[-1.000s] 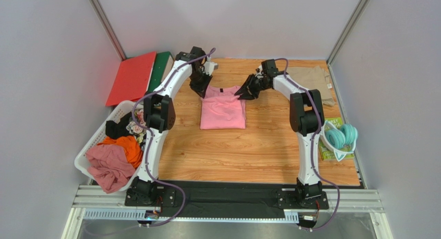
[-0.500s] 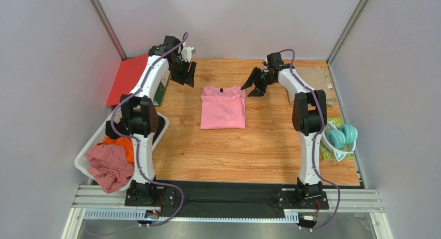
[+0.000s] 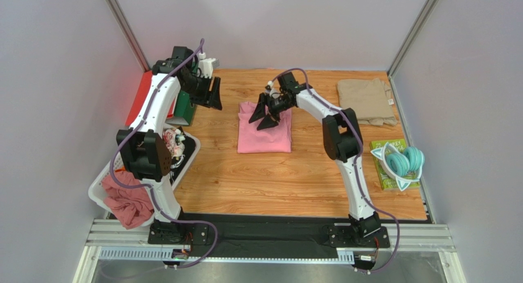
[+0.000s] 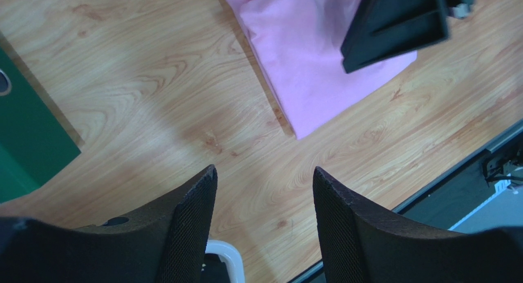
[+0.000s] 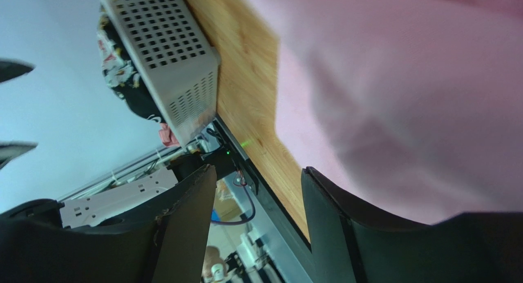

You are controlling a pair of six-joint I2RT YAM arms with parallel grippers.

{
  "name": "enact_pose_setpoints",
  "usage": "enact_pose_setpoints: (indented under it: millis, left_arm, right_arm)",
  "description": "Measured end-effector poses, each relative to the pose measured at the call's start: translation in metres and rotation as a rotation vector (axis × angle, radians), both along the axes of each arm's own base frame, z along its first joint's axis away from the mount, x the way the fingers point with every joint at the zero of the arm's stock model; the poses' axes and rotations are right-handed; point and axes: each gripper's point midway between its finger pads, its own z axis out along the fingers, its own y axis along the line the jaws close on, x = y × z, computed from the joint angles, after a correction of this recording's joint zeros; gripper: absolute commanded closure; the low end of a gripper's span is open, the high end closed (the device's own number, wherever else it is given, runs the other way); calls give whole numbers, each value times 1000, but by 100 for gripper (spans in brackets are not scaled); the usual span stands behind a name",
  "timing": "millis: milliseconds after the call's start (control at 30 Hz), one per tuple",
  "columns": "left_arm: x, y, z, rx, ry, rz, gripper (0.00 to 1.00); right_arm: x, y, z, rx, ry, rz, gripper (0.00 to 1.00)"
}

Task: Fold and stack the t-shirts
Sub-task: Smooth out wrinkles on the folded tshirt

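A folded light pink t-shirt [image 3: 265,137] lies flat mid-table, also filling the right wrist view [image 5: 399,99] and showing in the left wrist view [image 4: 313,62]. The folded khaki t-shirt [image 3: 366,99] rests at the back right. My left gripper [image 3: 213,94] hangs open over bare wood left of the pink shirt, nothing between its jaws [image 4: 264,169]. Over the middle of the pink shirt, my right gripper [image 3: 263,116] is open and empty [image 5: 258,170]. One of its black fingers [image 4: 396,26] shows in the left wrist view.
A white basket [image 3: 101,179] of crumpled clothes stands at the left front, its wall [image 5: 166,44] showing in the right wrist view. Red [image 3: 136,102] and green [image 3: 182,108] folders lie at the back left. Teal headphones [image 3: 404,162] rest on a green packet [image 3: 387,180] at the right edge.
Both grippers have opened and let go of the pink shirt's far edge. The left arm swung left toward the folders. The right gripper drew off to the right, then came over the shirt's middle.
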Motion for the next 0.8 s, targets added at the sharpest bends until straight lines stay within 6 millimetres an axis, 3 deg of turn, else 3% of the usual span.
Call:
enact_pose_setpoints:
  millis: [133, 200, 367, 567, 667, 800]
  left_arm:
    - [-11, 0, -10, 8, 47, -15, 34]
    - [-15, -3, -9, -8, 57, -31, 33]
    - [-29, -21, -16, -38, 93, -103, 32]
    - [-51, -80, -49, -29, 189, -267, 33]
    - [-42, -105, -79, -14, 245, -307, 33]
    - [-17, -114, -120, 3, 308, -287, 33]
  right_arm:
    - [5, 5, -50, 2, 101, 17, 39]
    - [14, 1, -62, 23, 138, 9, 39]
    - [43, -10, -50, 95, 105, -29, 39]
    - [68, -21, -38, 171, 64, -74, 37]
    - [70, -26, -42, 177, 71, -86, 37]
    - [71, -34, -50, 173, 89, -103, 37]
